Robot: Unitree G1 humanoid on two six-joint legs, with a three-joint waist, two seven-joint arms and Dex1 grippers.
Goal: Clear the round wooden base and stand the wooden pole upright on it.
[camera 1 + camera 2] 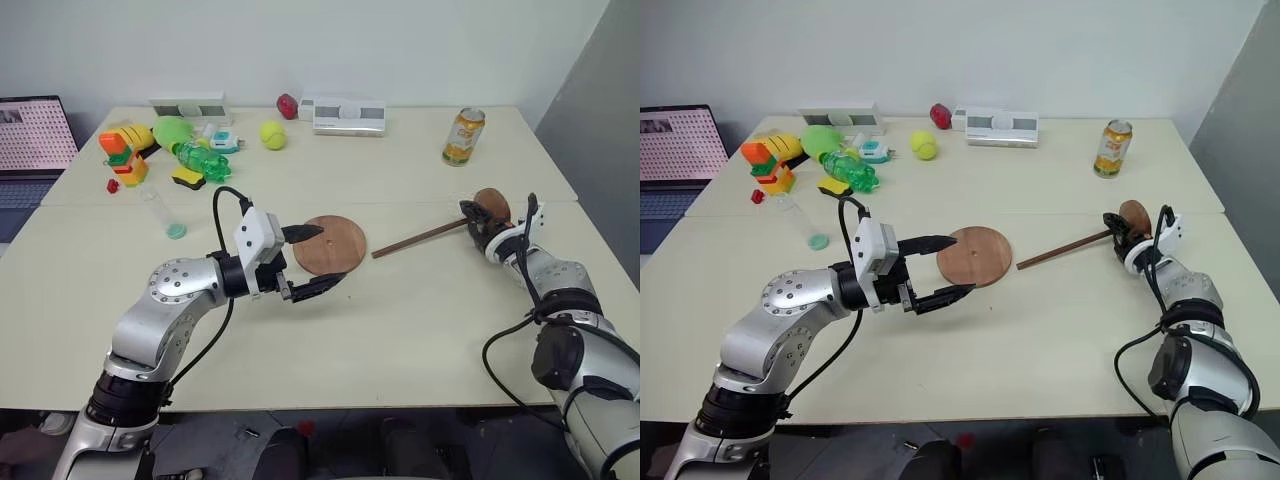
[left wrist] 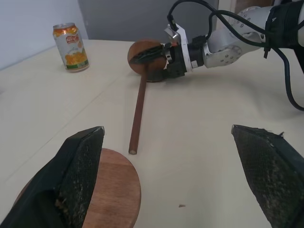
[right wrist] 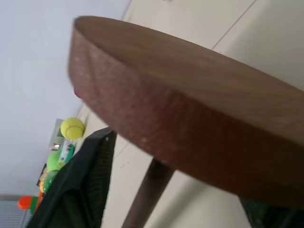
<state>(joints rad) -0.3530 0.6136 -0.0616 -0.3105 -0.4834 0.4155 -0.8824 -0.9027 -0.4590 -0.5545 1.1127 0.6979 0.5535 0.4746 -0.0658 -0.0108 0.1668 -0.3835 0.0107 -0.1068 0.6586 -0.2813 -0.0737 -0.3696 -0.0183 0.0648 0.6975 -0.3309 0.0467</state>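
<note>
With the base (image 1: 331, 243) lying bare mid-table, the right gripper (image 2: 153, 59) is closing, fingers not yet clamped, around the small disc end of the pole (image 1: 420, 238) lying beside it, while the left gripper (image 1: 308, 262) is hovering wide apart; next comes lifting and uprighting.

wooden pole (image 1: 420, 238) right of round wooden base (image 1: 330, 244)

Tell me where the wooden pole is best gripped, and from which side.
Probably at its disc end, from the robot's right, where the right gripper is already placed. The wooden pole lies flat with its bare tip toward the round wooden base; a thin rod flat on the table leaves fingers little to pinch.
</note>
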